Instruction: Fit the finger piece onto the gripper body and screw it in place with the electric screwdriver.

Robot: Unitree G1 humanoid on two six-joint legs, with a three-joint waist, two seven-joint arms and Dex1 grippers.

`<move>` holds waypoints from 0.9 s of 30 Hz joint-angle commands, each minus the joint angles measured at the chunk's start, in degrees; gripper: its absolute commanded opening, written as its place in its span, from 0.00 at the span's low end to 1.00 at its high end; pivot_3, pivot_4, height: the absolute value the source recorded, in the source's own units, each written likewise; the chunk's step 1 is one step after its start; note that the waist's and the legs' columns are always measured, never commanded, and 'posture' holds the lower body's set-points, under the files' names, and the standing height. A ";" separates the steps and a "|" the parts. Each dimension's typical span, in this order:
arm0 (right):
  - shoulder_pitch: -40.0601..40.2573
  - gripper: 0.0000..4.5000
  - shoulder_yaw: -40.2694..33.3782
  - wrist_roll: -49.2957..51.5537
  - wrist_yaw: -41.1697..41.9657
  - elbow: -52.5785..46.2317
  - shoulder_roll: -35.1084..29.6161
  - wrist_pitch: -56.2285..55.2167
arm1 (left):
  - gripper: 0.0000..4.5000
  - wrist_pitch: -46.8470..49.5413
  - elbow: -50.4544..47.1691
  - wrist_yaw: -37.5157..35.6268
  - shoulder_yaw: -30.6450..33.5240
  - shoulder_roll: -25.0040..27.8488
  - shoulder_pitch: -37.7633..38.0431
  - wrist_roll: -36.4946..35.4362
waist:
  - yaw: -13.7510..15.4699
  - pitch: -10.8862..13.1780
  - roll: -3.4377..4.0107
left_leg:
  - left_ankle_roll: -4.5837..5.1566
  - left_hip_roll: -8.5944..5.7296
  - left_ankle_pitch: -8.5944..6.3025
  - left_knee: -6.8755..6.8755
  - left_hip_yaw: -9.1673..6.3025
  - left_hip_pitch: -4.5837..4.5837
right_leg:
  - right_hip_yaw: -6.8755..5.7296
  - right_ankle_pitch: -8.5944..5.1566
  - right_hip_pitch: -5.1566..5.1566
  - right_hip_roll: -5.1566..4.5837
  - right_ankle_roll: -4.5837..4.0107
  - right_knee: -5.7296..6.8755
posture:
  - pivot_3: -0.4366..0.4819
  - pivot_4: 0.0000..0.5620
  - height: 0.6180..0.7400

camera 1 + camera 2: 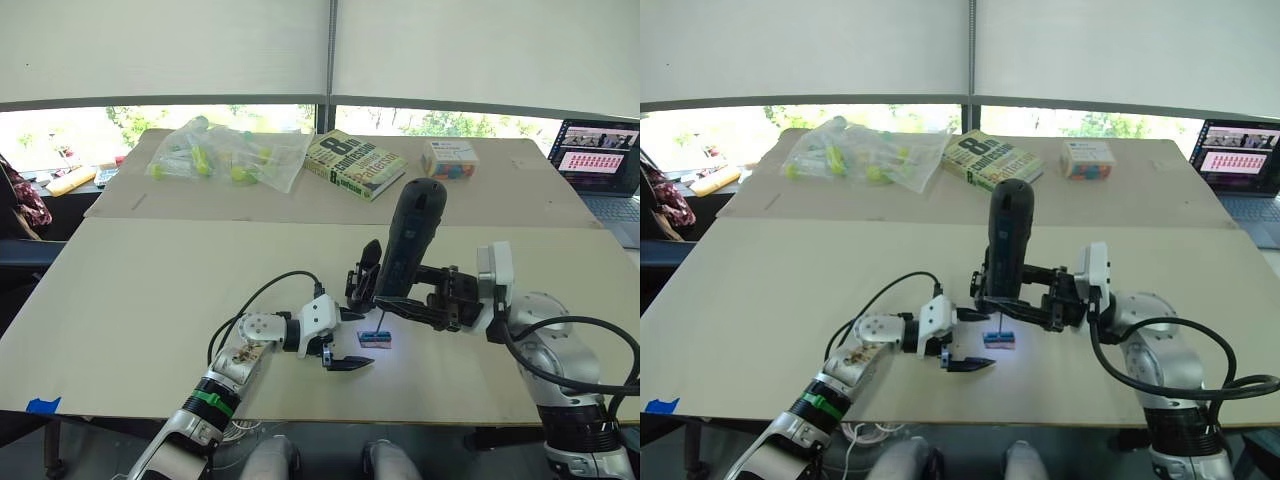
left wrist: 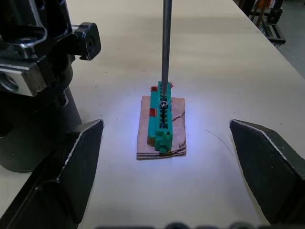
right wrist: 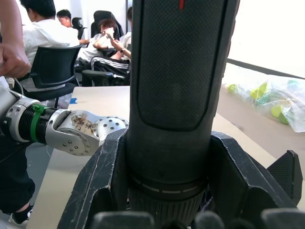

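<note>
Right gripper [image 1: 425, 300] clamps the upright screwdriver [image 1: 408, 240], bit on a screw in the green holder [image 2: 161, 119] (early stage); left gripper [image 1: 345, 352] spread, empty; fitting remains.

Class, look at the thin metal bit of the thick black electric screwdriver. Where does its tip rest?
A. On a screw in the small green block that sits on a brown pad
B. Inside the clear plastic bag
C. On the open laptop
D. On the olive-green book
A: in the left wrist view the thin metal bit comes straight down onto a screw in the small green block on its brown pad.
</note>
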 commanded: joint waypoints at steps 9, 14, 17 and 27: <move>-0.77 0.43 -0.50 0.29 -0.36 -0.83 0.13 -2.01 | 0.99 0.53 1.22 -0.09 -1.72 -0.35 0.80 1.06 | 0.00 0.00 0.00 | 0.00 0.00 0.00 0.00 0.00 0.00 | 0.00 0.00 0.00 -0.01 0.00 0.00 | 0.48 0.27 1.00; -0.84 0.43 -0.36 0.19 -0.68 -0.81 0.02 -1.77 | 0.99 0.58 1.21 -0.08 -1.69 -0.37 0.85 0.99 | 0.00 0.00 0.00 | 0.00 0.00 0.00 0.00 0.00 0.00 | 0.00 0.00 0.00 -0.01 0.00 0.00 | 0.48 0.27 1.00; -0.92 0.43 -0.24 0.11 -0.97 -0.80 0.03 -1.67 | 0.99 0.61 1.21 -0.04 -1.69 -0.40 0.86 0.99 | 0.00 0.00 0.00 | 0.00 0.00 0.00 0.00 0.00 0.00 | -0.01 0.00 0.00 -0.01 0.00 0.00 | 0.48 0.27 1.00; -1.62 0.43 -0.43 0.46 -2.11 -0.27 -0.07 -1.15 | 0.99 0.61 1.16 0.10 -1.76 -0.37 0.96 1.10 | 0.00 0.00 0.00 | 0.00 0.00 0.00 0.00 0.00 0.00 | -0.01 0.00 0.00 -0.02 0.00 -0.01 | 0.48 0.27 1.00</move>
